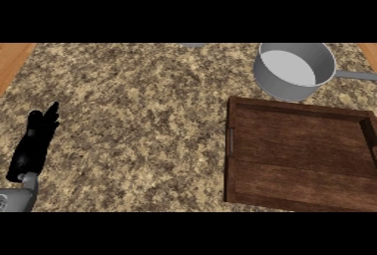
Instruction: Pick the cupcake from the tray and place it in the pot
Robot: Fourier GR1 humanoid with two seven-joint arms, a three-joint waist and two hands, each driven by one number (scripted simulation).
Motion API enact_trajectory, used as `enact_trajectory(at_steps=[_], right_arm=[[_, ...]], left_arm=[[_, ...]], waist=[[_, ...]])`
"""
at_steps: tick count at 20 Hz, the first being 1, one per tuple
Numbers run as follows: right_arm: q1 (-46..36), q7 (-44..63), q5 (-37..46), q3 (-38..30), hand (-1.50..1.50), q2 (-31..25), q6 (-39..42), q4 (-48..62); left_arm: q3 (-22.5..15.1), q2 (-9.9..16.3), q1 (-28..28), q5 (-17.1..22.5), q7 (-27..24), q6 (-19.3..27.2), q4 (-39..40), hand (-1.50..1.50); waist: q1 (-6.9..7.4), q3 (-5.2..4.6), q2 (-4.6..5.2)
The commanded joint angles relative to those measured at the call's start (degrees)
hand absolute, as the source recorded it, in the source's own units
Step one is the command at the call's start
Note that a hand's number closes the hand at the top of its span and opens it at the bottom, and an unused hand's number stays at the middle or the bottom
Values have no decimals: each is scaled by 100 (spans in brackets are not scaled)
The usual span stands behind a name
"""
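The black left hand point(33, 144) rests with straight, relaxed fingers on the speckled granite counter point(132, 109), holding nothing; the right hand is out of view. Well to its right lies the dark wooden tray point(294, 154), and beyond that the grey metal pot point(293, 69), which looks bare inside. No cupcake shows anywhere, possibly hidden past the frame's edge. The pick seems already made: the next move calls for bringing the cupcake to the pot.

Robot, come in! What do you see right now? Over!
Left hand open, resting at counter's left side; right hand not in view. Wooden tray shows no cupcake. Pot beyond tray, looks empty. Nothing in the way.
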Motion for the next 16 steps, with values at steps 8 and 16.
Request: enact_trajectory(at_steps=[8, 16], right_arm=[[-647, 177, 697, 966, 150, 1142, -328, 1020], [-1061, 580, 655, 883, -150, 1670, -89, 2093]], left_arm=[[-79, -275, -152, -272, 119, 63, -23, 0], [98, -249, -260, -238, 145, -111, 121, 0]], waist=[[2, 9, 15], [18, 10, 34]])
